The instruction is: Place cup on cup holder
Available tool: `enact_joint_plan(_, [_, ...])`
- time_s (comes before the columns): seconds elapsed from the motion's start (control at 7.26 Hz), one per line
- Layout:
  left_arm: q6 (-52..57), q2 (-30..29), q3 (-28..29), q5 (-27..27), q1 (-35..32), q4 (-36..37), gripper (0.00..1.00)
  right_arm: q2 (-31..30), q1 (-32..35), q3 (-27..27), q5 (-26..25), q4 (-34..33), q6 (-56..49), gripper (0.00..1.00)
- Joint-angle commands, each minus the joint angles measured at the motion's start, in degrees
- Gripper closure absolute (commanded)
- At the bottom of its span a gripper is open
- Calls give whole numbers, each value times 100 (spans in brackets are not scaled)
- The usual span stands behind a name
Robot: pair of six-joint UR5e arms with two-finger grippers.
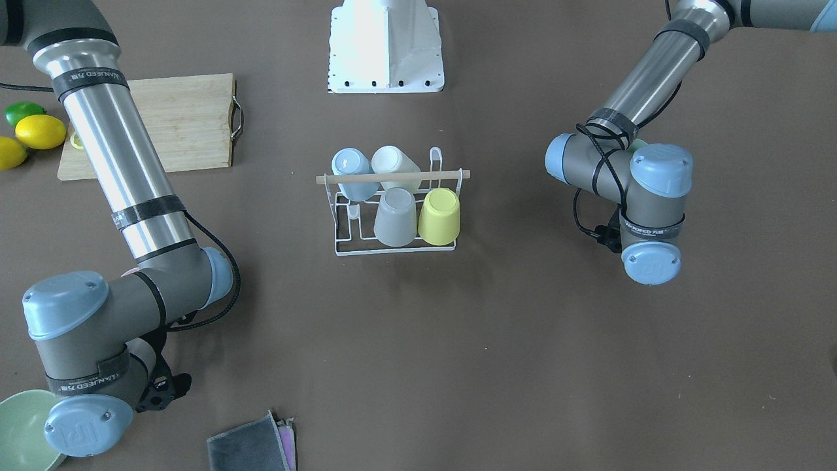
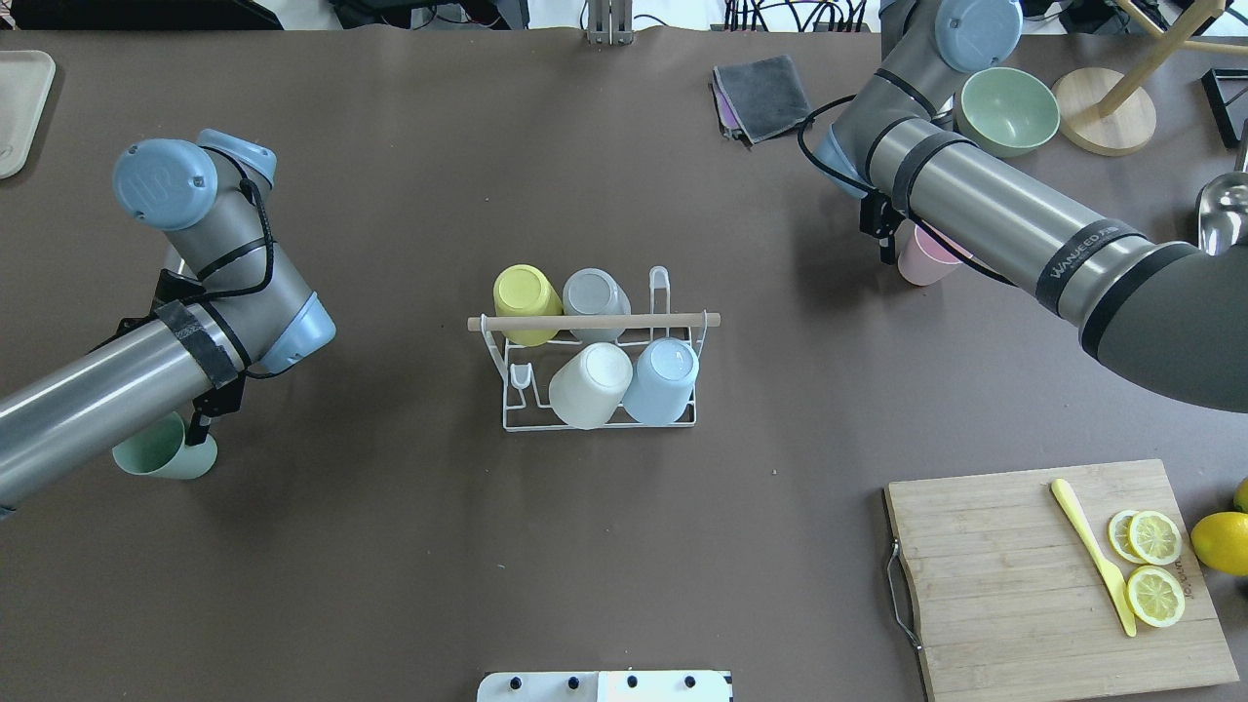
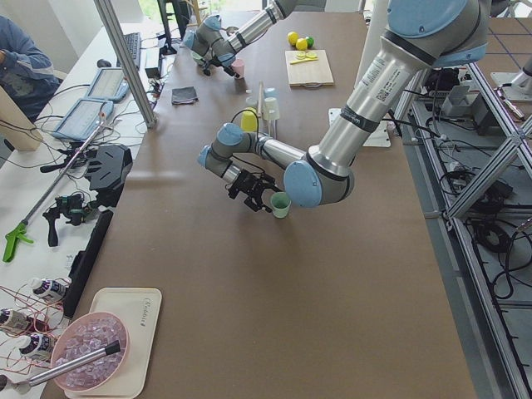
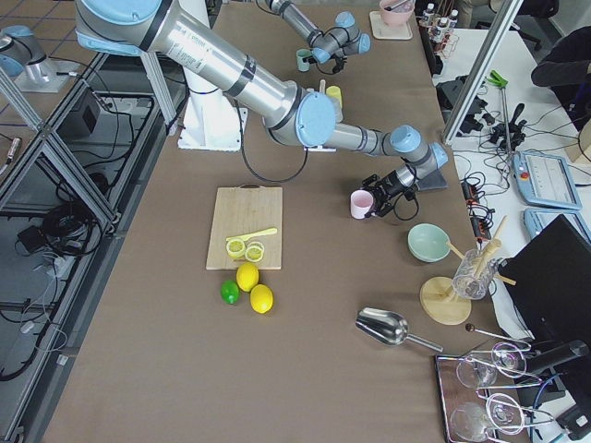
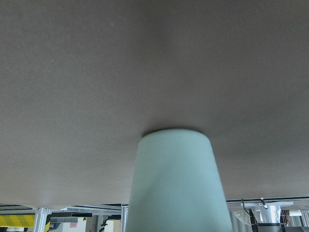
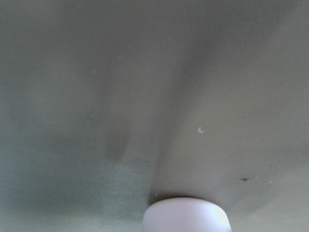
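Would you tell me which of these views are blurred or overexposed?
Right wrist view: all soft, with a green-grey cast; the pink cup is a blur at the bottom edge. Left wrist view: the green cup looms close and slightly soft. Front-facing view: the white base is blown out. Overhead view: sharp.

One camera looks down from behind the robot's base, another faces it across the table; both centre on the cup holder. Two watch from the table's far ends. The wrist cameras sit close on the green cup and the pink cup.
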Motion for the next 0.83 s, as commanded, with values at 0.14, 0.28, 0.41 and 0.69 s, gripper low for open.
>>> enact_joint_plan(0.14, [-8, -13, 81, 0, 67, -24, 3, 7, -44, -15, -161, -131, -10, 0])
enact_joint_plan(0.28, [1, -48, 116, -8, 119, -24, 3, 16, -52, -24, -205, -183, -27, 0])
enact_joint_plan(0.41, [1, -48, 134, -8, 198, -24, 3, 16, -96, -24, -310, -184, -97, 0])
enact_joint_plan(0.69, [18, -48, 187, 18, 216, -24, 3, 34, -132, -15, -373, -193, -159, 0])
